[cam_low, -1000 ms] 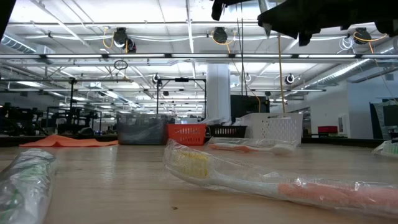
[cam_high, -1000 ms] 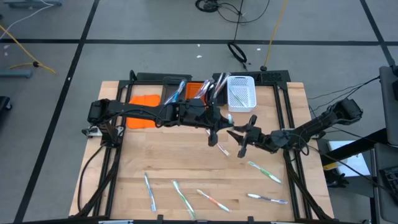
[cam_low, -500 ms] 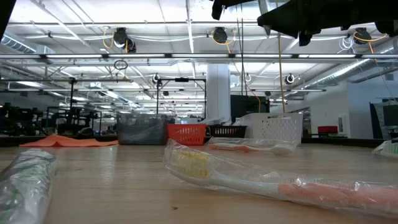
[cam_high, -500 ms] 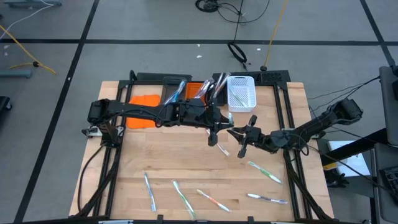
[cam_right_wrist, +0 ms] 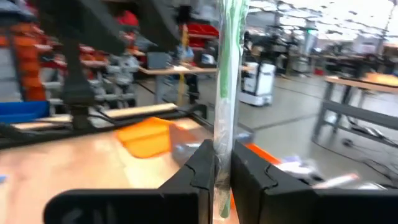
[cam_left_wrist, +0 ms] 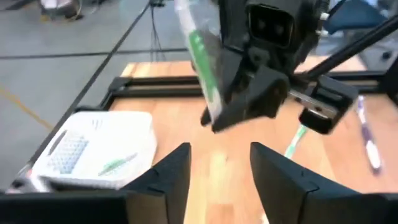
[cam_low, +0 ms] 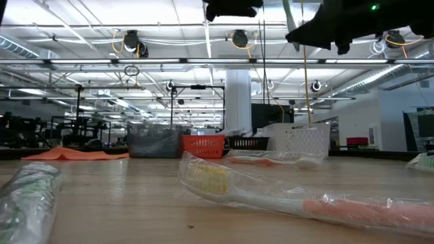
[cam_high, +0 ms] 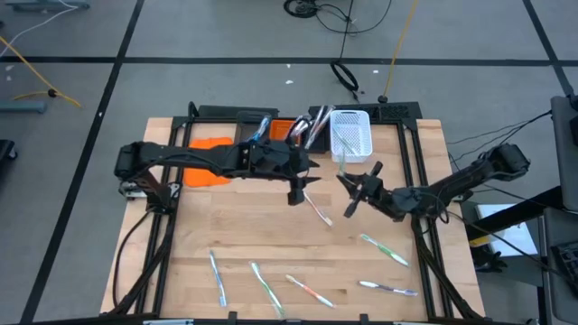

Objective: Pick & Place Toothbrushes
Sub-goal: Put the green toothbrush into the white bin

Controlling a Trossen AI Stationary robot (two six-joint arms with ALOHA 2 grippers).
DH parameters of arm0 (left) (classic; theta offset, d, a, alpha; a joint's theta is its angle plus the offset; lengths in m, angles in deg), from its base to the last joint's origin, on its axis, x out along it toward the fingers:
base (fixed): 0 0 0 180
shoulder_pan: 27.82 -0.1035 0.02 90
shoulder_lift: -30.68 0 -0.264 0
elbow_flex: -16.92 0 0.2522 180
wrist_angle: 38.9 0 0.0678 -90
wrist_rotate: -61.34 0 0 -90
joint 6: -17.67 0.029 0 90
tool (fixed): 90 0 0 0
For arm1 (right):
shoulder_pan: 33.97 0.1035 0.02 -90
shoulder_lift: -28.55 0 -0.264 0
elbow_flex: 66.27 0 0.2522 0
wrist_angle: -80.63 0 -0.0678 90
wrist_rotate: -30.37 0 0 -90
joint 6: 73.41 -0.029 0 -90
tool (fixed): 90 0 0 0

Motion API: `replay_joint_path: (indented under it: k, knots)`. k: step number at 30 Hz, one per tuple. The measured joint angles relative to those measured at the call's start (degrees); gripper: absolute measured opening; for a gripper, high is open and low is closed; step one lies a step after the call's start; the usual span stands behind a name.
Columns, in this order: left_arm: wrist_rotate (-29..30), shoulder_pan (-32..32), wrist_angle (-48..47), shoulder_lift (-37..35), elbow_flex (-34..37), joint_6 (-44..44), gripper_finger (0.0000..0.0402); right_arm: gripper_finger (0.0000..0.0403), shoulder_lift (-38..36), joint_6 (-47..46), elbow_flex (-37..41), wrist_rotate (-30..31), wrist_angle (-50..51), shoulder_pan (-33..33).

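On the left, the left claw hangs above mid-bench with its fingers parted and nothing between them. Just to its right a wrapped toothbrush lies loose on the bench, and farther right the right claw is clenched on a green-and-white toothbrush that stands up between its pads, close in front of the white mesh bin. More toothbrushes lie scattered along the near edge; others already stand in the bins at the back. These items appear very light and fairly stiff, but the clear wrapper is likely slick and crinkly, so a pinch may slide or rotate. Grasp across the handle near mid-length, where the shaft is thickest, not at the bristle end. A low, flat approach is advisable for pieces lying on the wood.
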Motion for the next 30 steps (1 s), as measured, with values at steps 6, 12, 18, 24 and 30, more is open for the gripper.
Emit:
replay_joint_path:
  k: [6, 12, 18, 24, 30]
  knots:
    - [0.5, 0.3, -9.3, -0.7, 0.0, -2.8, 0.0188, 0.0021, -1.8, -6.6, -1.4, -0.2, 12.6, -6.6]
    - [6.7, 2.5, -15.3, -0.7, 0.0, -4.6, 0.0189, 0.0021, -1.8, -11.8, -2.9, -6.2, 21.9, -15.3]
    - [14.5, 4.7, -22.0, -0.7, 0.0, -5.8, 0.0189, 0.0021, -1.8, -15.2, -3.1, -13.5, 27.5, -24.3]
    - [18.7, 5.5, -29.6, -1.8, 0.0, -7.9, 0.0189, 0.0021, -1.8, -17.2, -3.1, -21.0, 33.4, -32.4]
    - [22.0, 5.8, -36.3, -6.4, 0.0, -11.5, 0.0189, 0.0021, -1.8, -18.5, -3.1, -27.0, 37.9, -38.3]
